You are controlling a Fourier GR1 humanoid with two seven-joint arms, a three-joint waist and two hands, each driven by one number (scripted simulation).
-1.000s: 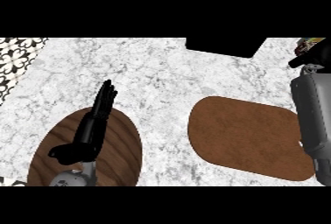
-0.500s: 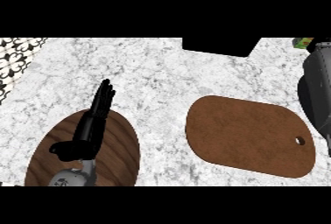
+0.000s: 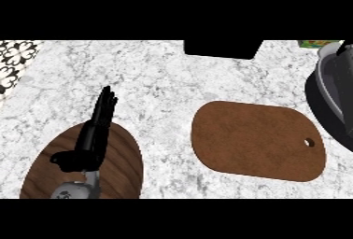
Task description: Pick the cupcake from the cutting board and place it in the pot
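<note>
Oddly, the cupcake shows nowhere: the brown cutting board [image 3: 255, 140], lying towards the right edge of the marble counter [image 3: 172, 84] with its small hanging hole at its right end, is bare. From that I judge the pick to be done, or at least under way out of sight, and the carry to the pot to be the step in hand. Where the cupcake is now I cannot tell. A large dark grey rounded shape [image 3: 334, 98] fills the counter's right edge, just beside the cutting board. Whether it is the pot or the right forearm I cannot say, and no right hand can be made out. The next move calls for bringing the cupcake over the pot's mouth and lowering it upright before release. The left hand [image 3: 96, 135] rests near the counter's near left corner, fingers straight and holding nothing, over an oval wooden board [image 3: 127, 163]. By count: one cutting board, one oval wooden board, one hand in sight, one black block [image 3: 222, 48] at the far edge, no cupcake.
</note>
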